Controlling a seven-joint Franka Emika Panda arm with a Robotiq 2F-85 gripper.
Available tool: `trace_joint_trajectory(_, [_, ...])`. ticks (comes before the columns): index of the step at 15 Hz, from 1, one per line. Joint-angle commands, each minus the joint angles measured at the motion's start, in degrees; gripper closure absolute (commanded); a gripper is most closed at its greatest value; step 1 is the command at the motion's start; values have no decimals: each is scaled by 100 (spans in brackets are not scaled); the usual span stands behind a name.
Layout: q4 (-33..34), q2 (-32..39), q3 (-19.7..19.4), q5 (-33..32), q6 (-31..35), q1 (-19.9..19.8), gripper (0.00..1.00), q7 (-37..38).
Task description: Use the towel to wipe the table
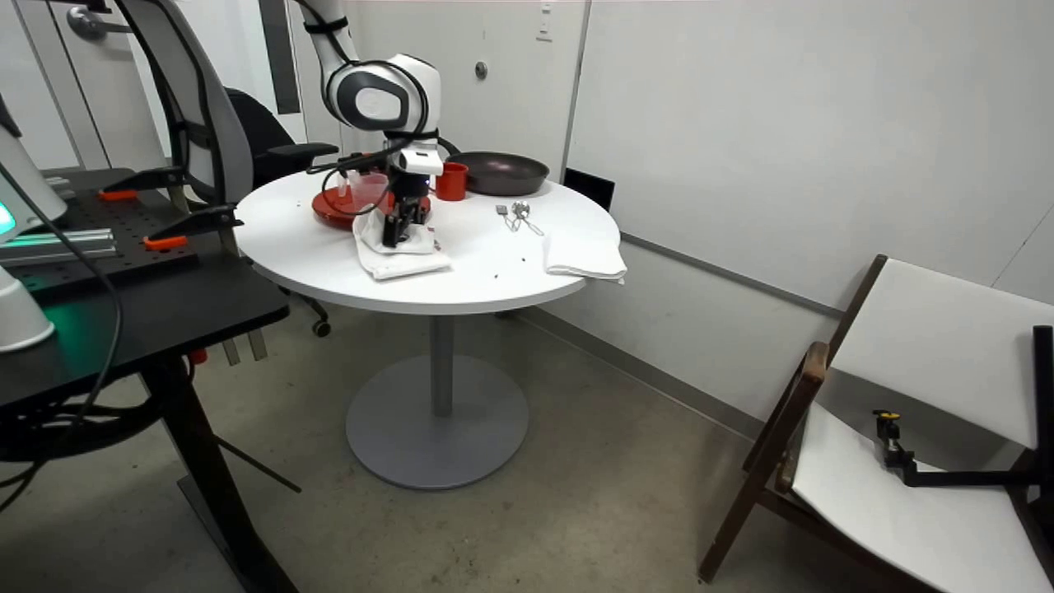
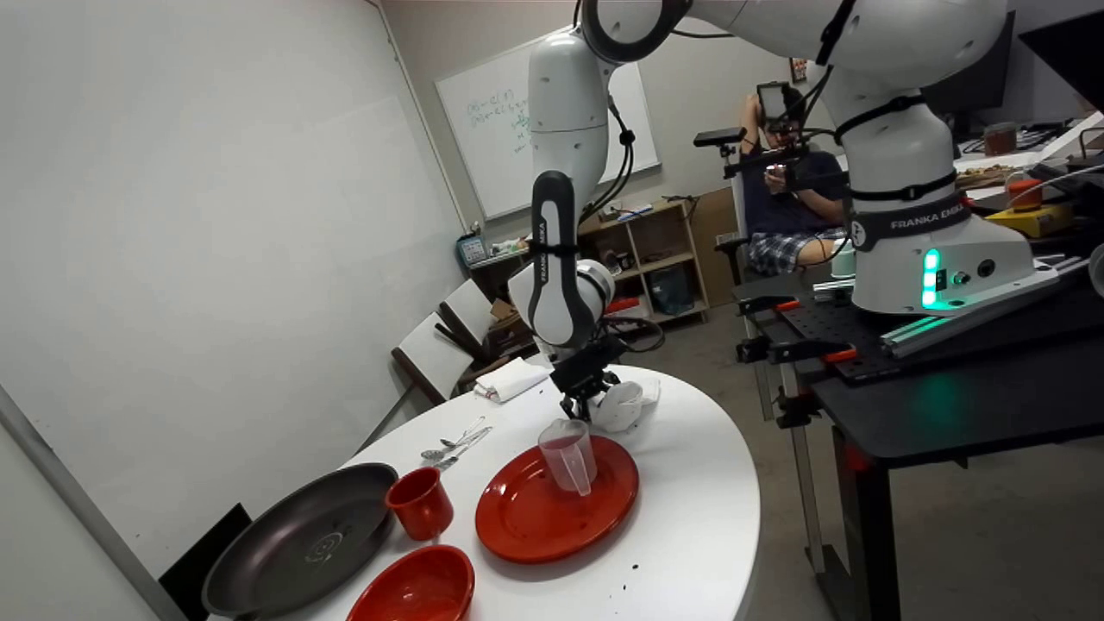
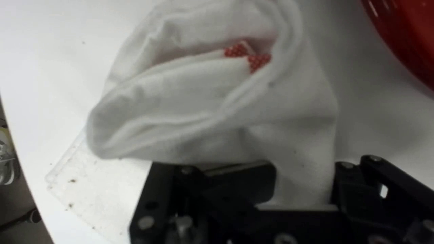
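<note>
Currently we are listing: one white towel point(image 3: 217, 98), bunched on the round surface point(image 1: 510, 257) just beside the red plate point(image 2: 526, 511), fully closed jaws gripping its fold. We are judging it light, limp, unbreakable, and favouring a thick bunched fold as hold.

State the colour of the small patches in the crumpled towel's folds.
The patches are red with a fine, paler speckle, clearest in the wrist view.
</note>
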Motion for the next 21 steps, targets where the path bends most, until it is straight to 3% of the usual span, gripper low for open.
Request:
trace_joint_trajectory(1, [-131,-91,176,41,-445,-182,100,32])
trace_joint_trajectory(9, [-155,-124,233,30,-911,-298,100,62])
trace_joint_trajectory(21, [703,378,425,-14,-541,-265,100,-12])
